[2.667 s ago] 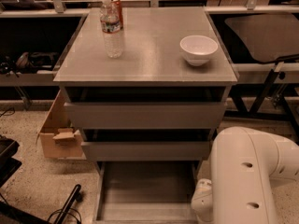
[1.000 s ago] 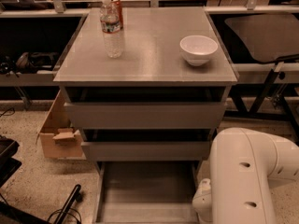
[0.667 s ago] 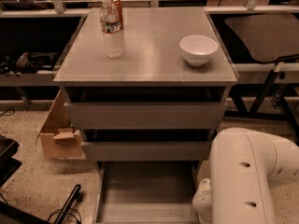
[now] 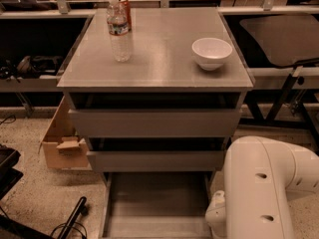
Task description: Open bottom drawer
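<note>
The bottom drawer [image 4: 154, 203] stands pulled out at bottom centre; the gripper [image 4: 217, 214] sits just right of it; its grip cannot be told.

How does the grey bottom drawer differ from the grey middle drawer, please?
The grey bottom drawer is pulled far out, interior showing; the grey middle drawer juts slightly, inside hidden. The bottom drawer looks narrower than the middle drawer. Both are plain grey. The gripper is out of view; only the white arm shows, lower right.
</note>
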Motion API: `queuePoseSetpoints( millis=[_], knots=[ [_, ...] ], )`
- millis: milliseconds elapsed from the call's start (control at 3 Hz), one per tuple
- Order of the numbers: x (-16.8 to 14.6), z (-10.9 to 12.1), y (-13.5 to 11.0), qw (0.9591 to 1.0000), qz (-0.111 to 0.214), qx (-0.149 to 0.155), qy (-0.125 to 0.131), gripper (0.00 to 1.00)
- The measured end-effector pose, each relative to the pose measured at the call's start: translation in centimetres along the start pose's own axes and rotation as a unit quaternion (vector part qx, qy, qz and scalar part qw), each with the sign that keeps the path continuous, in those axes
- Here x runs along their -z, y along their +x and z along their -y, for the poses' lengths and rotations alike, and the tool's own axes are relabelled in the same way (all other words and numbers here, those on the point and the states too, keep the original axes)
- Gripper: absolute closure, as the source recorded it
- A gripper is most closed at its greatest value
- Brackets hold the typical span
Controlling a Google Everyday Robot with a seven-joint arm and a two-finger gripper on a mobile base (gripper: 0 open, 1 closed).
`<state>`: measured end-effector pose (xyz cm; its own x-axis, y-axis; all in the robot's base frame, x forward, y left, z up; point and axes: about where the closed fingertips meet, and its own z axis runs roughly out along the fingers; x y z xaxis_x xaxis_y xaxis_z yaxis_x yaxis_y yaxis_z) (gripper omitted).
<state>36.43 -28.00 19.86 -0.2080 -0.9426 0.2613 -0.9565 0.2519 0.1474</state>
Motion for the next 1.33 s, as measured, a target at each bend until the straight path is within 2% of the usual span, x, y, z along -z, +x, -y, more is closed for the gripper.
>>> queuePoseSetpoints(
  millis=[333,667,1000,1333],
  knots=[
    [0.0,0.0,0.0,1.0,0.0,0.0,0.0,0.06],
    [1.3,0.1,0.2,0.9999,-0.006,0.002,0.008,0.0],
    [5.2,0.6,0.8,0.9991,-0.025,0.006,0.034,0.0],
    [11.7,0.6,1.9,0.9958,-0.062,0.015,0.065,0.0]
  ],
)
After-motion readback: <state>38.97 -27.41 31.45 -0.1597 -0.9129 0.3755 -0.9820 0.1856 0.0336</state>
